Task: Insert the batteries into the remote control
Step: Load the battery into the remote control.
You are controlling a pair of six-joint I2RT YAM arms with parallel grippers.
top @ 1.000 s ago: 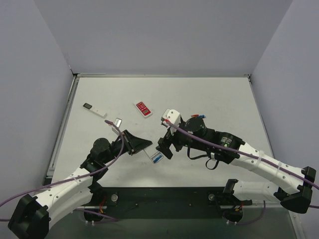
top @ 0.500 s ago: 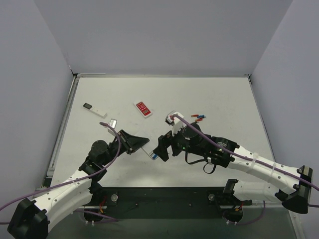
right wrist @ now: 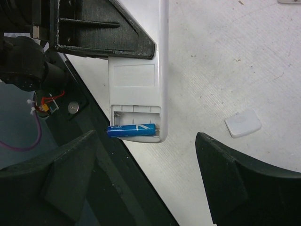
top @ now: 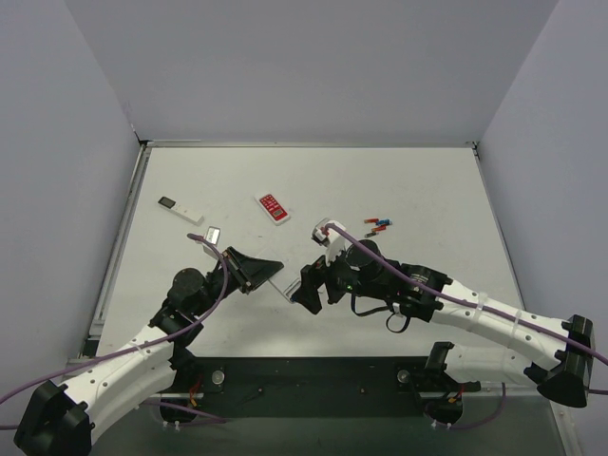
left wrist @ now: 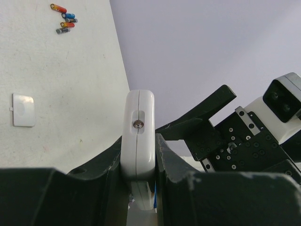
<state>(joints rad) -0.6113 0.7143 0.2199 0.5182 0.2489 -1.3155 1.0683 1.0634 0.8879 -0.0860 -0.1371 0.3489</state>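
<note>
My left gripper (top: 264,270) is shut on the white remote control (left wrist: 138,136) and holds it edge-on above the table. In the right wrist view the remote's plain white back (right wrist: 136,75) faces me with its battery bay open. One blue battery (right wrist: 131,130) lies in the bay, its left end poking past the edge. My right gripper (right wrist: 146,155) is open and empty, its fingers either side of the remote's bay end. It also shows in the top view (top: 309,285). The other blue battery (left wrist: 70,15) lies on the table among other cells.
The loose cells (top: 379,226), red, blue and dark, lie behind my right arm. The white battery cover (right wrist: 242,123) lies flat on the table, also in the left wrist view (left wrist: 23,109). A red-faced remote (top: 274,207) and a slim white remote (top: 180,209) lie at the back left.
My right gripper has moved down, closing in on the remote's bay end. My left gripper has shifted slightly with the remote still in it.
</note>
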